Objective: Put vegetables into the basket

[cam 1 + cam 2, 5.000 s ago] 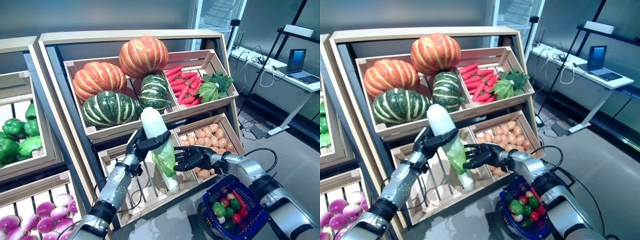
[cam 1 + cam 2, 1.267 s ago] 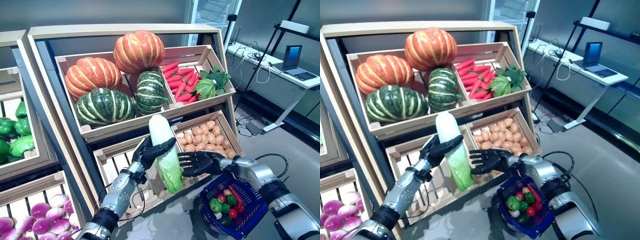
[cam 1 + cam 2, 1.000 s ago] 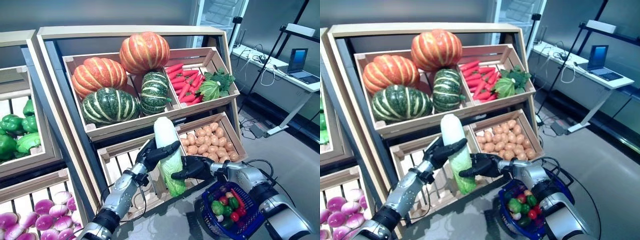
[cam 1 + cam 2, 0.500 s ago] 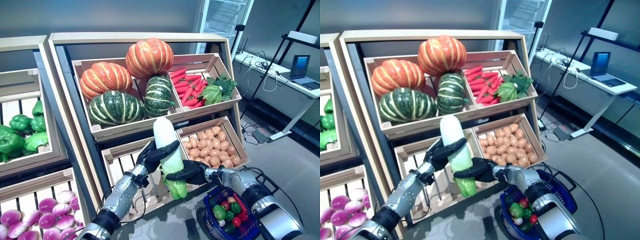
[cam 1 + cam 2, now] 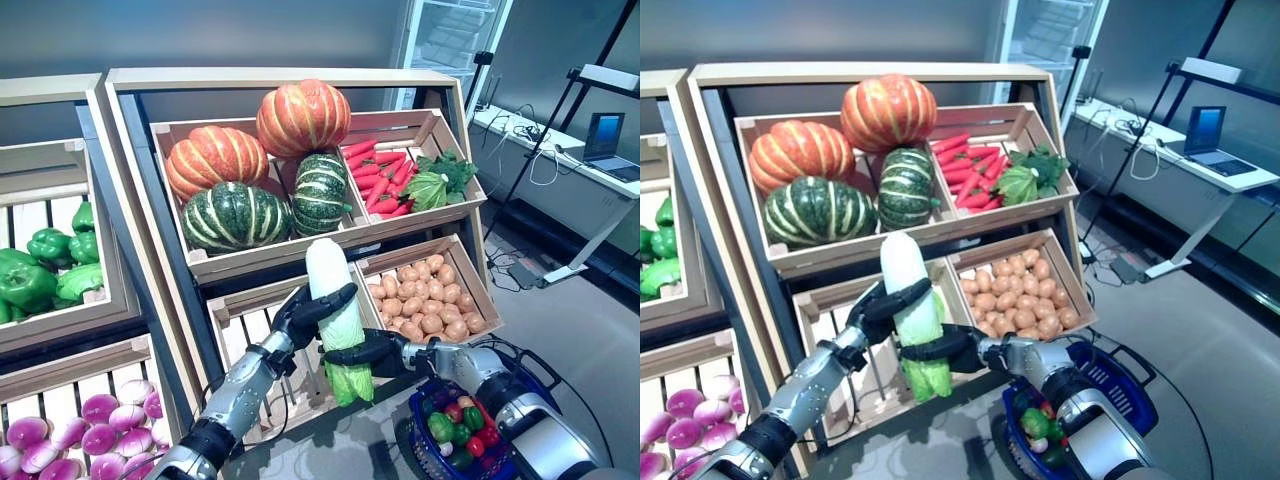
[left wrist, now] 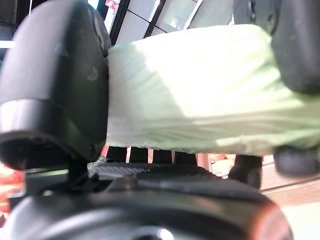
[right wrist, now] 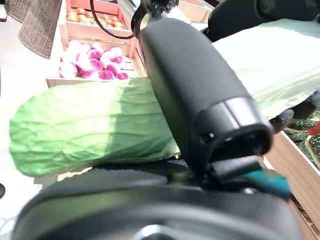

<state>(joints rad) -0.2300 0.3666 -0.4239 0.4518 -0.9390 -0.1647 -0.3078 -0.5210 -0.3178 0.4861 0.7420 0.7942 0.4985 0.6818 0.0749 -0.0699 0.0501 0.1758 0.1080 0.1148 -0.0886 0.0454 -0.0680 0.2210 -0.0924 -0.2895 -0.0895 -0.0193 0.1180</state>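
Note:
A long napa cabbage [image 5: 333, 300], white on top and leafy green below, stands upright in front of the stand's lower crates. My left hand [image 5: 303, 312] is curled round its middle, and its wrist view shows the thumb [image 6: 55, 85] and fingers pinching the pale cabbage [image 6: 200, 85]. My right hand [image 5: 368, 352] is curled round the green lower part from the right, and its thumb [image 7: 200, 100] lies across the leaves [image 7: 90, 125]. The blue basket [image 5: 1122, 377] stands on the floor at lower right, under my right forearm, with green and red vegetables in it.
The wooden vegetable stand [image 5: 290, 78] with slanted crates fills the middle and left, close behind the cabbage. A white desk [image 5: 590, 165] with a laptop stands at the far right. Grey floor [image 5: 590, 330] lies open to the right of the basket.
My right hand has moved left from beside the cabbage and closed round its green lower part. My left hand keeps its hold. The camera has shifted a little.

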